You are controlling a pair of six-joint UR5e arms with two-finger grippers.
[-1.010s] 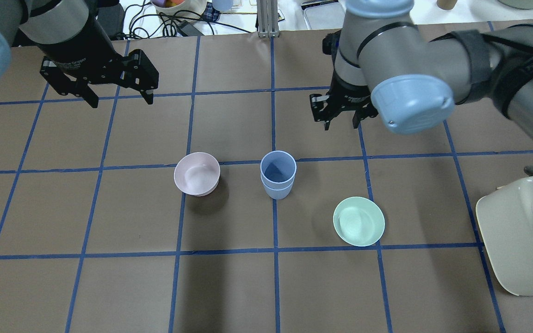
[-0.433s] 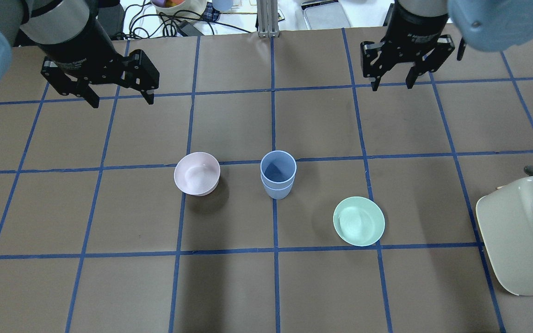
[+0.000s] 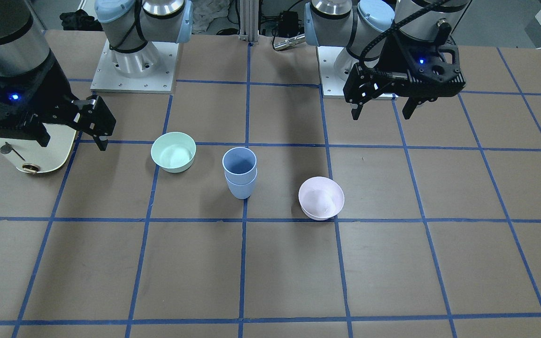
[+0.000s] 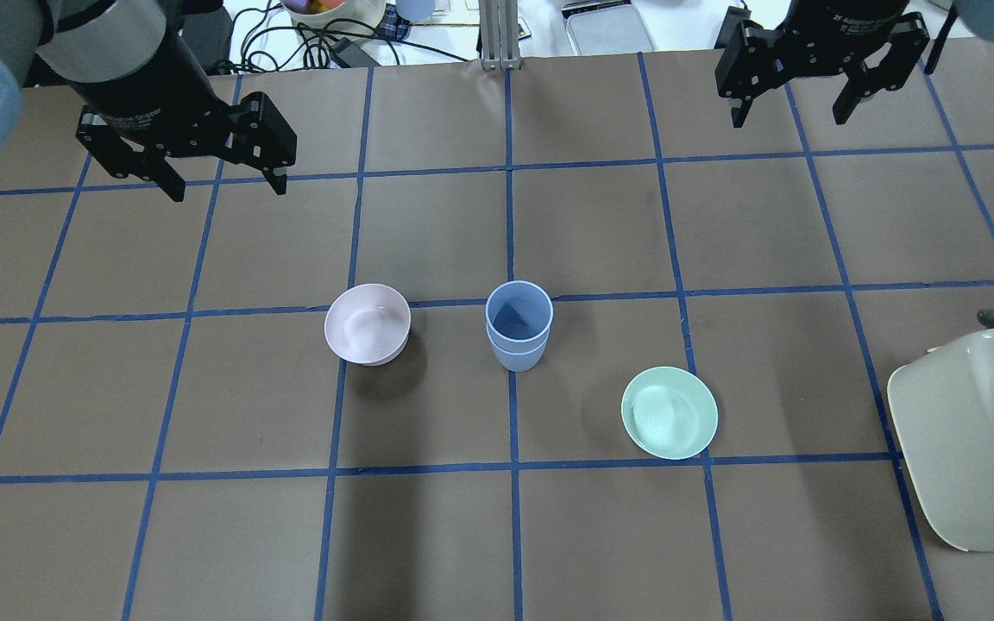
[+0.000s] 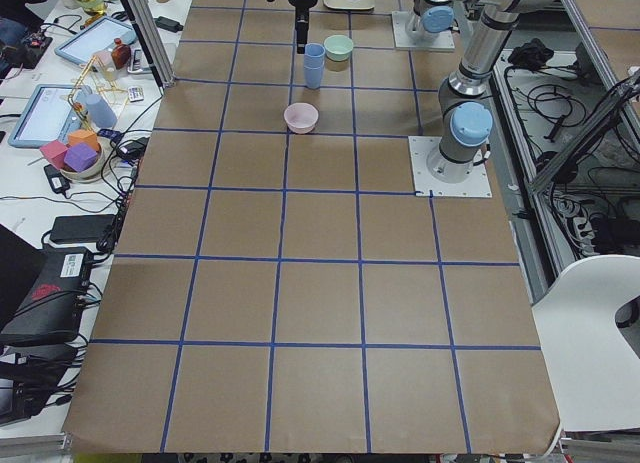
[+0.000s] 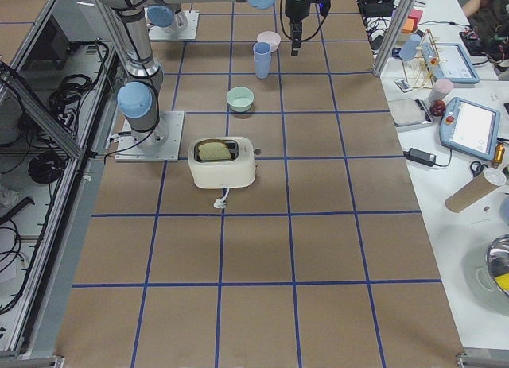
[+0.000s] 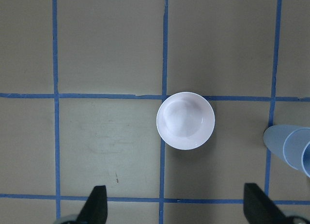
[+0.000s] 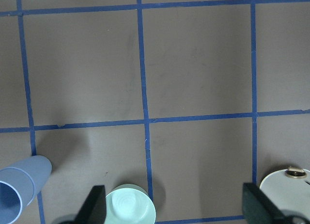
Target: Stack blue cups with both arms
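The two blue cups (image 4: 519, 332) stand nested, one inside the other, upright at the table's middle; they also show in the front view (image 3: 240, 173). My left gripper (image 4: 228, 185) is open and empty, raised above the table behind and to the left of the stack. My right gripper (image 4: 789, 116) is open and empty, raised near the far right. The left wrist view shows its open fingers (image 7: 97, 207) and the stack (image 7: 290, 149) at the right edge. The right wrist view shows the stack (image 8: 22, 185) at the lower left.
A pale pink bowl (image 4: 368, 323) sits left of the stack. A mint-green bowl (image 4: 669, 412) sits to the front right. A cream toaster (image 4: 971, 448) stands at the right edge. Cables and boxes lie beyond the far edge.
My right gripper has pulled back from near the stack toward the far right of the table. The left arm, the stacked cups and the bowls have not moved.
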